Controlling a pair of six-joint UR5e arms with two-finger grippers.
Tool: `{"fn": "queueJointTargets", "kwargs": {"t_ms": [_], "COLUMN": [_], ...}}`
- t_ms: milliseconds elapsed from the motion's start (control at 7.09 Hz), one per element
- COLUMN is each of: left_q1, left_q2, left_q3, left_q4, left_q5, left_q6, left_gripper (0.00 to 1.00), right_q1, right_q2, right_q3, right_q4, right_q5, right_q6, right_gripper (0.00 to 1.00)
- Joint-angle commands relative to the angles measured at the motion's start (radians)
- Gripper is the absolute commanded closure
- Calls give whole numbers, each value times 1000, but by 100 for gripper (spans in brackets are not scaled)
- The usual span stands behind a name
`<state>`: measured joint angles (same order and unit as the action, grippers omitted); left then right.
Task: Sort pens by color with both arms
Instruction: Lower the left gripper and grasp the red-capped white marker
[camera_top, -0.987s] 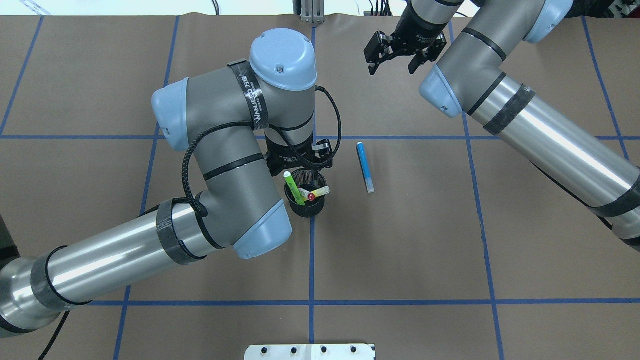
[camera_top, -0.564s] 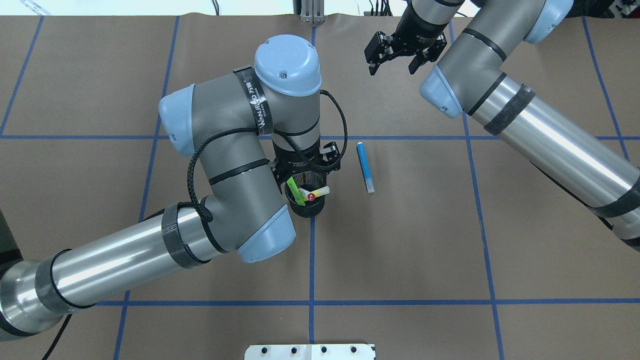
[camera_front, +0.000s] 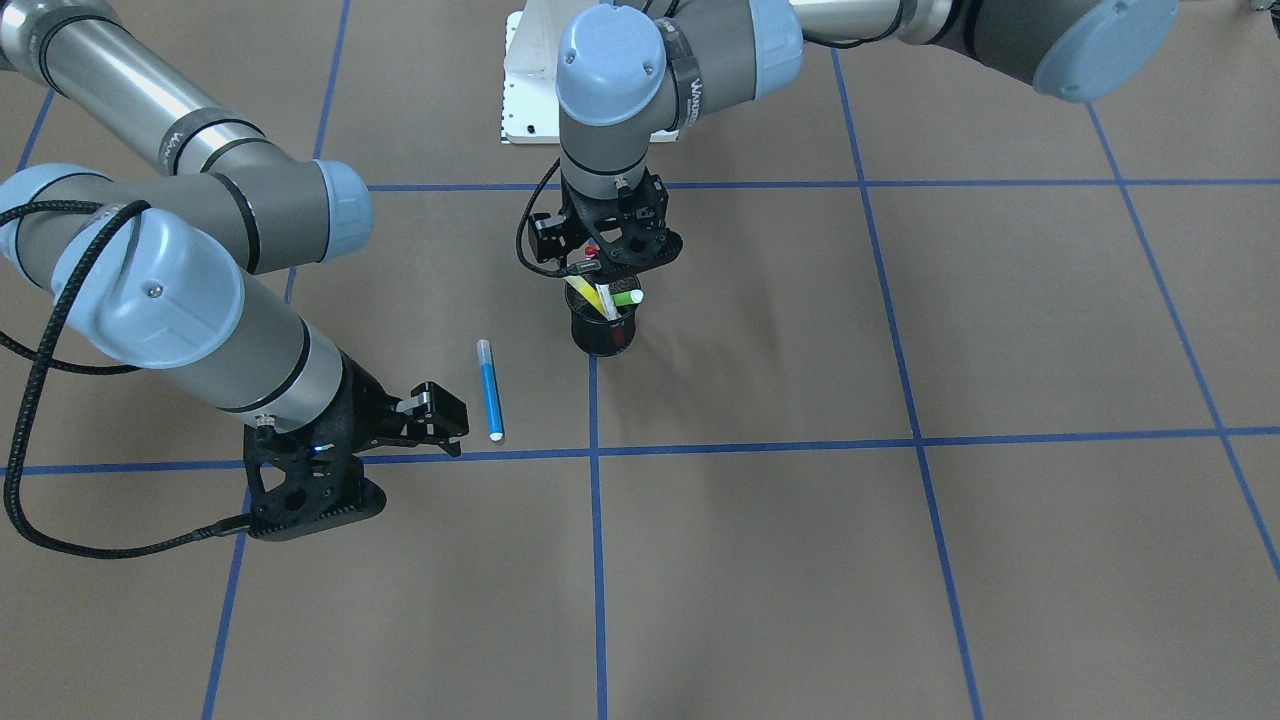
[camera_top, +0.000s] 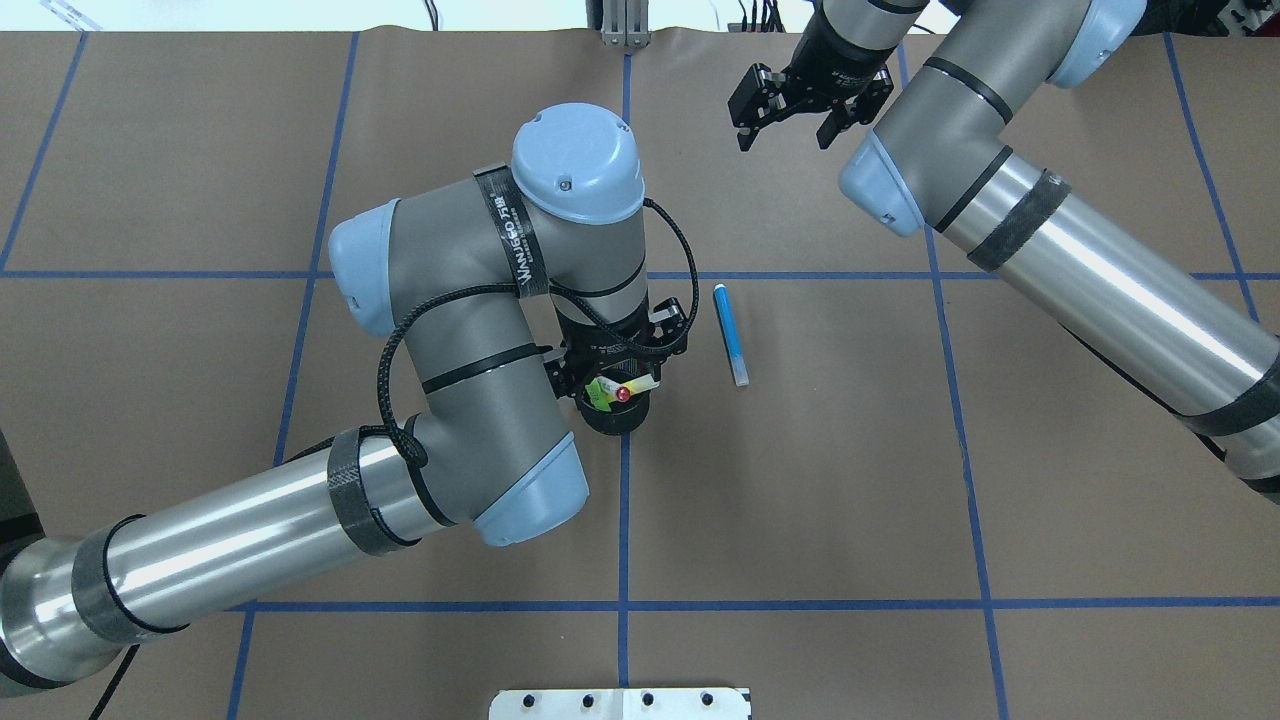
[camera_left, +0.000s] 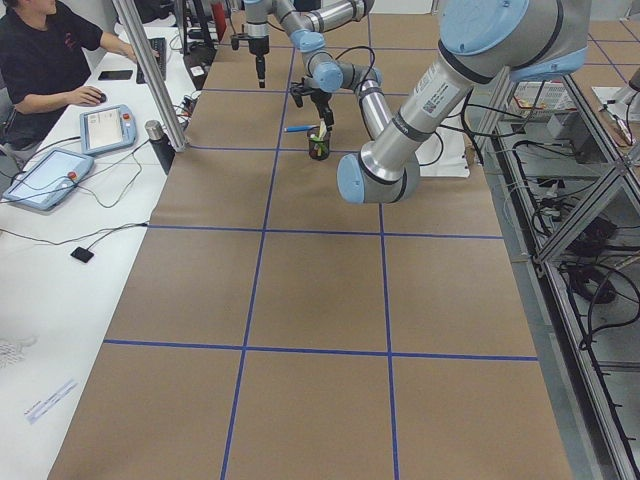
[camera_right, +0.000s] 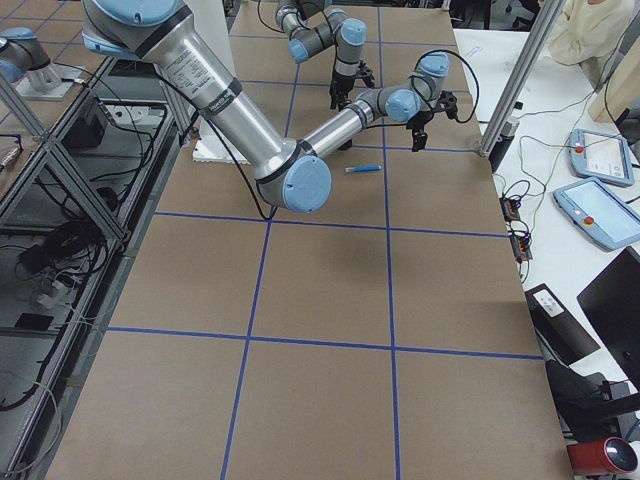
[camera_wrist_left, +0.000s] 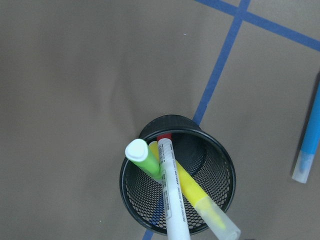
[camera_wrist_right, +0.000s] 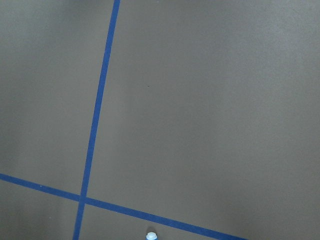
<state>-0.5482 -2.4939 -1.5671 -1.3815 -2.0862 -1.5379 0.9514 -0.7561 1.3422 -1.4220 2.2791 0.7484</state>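
A black mesh cup (camera_top: 612, 420) stands at the table's middle and holds a green pen (camera_wrist_left: 145, 159), a yellow highlighter (camera_wrist_left: 200, 197) and a white-barrelled pen (camera_wrist_left: 172, 200) with red ends (camera_top: 623, 394). My left gripper (camera_top: 617, 345) hangs straight over the cup with its jaws spread, holding nothing; it also shows in the front-facing view (camera_front: 603, 262). A blue pen (camera_top: 730, 335) lies flat on the paper just right of the cup. My right gripper (camera_top: 790, 115) is open and empty near the far edge, well beyond the blue pen.
Blue tape lines mark a grid on the brown paper. A white base plate (camera_top: 620, 703) sits at the near edge. An operators' bench with tablets (camera_left: 50, 175) and a metal post (camera_left: 150, 80) run along the far side.
My left gripper has shifted only a little over the cup. The right arm has hardly moved.
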Motion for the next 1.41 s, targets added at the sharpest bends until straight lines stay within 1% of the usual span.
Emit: {"fn": "queueJointTargets", "kwargs": {"t_ms": [0, 141, 282, 705, 846, 987, 1128, 1270], "left_q1": [1, 1, 1, 1, 1, 1, 1, 1], "left_q2": [1, 1, 1, 9, 7, 7, 7, 7], "left_q3": [-7, -1, 4, 9, 9, 9, 9, 9], "left_q4": [1, -2, -4, -4, -4, -4, -4, -2], "left_q5": [0, 0, 0, 0, 0, 0, 0, 0], "left_q6": [2, 5, 7, 41, 41, 41, 41, 39], "left_gripper": [23, 24, 32, 33, 36, 44, 49, 58], "right_q1": [0, 0, -2, -6, -8, -8, -8, -8], "right_q2": [0, -2, -3, -3, -2, -2, -3, -3], "right_q3": [2, 2, 2, 2, 2, 2, 0, 0], "right_q4": [0, 0, 2, 2, 2, 2, 2, 2], "right_q5": [-1, -1, -3, -7, -7, -7, -7, -7], "right_q6": [2, 2, 0, 0, 0, 2, 0, 0], "right_gripper": [1, 1, 1, 1, 1, 1, 1, 1]}}
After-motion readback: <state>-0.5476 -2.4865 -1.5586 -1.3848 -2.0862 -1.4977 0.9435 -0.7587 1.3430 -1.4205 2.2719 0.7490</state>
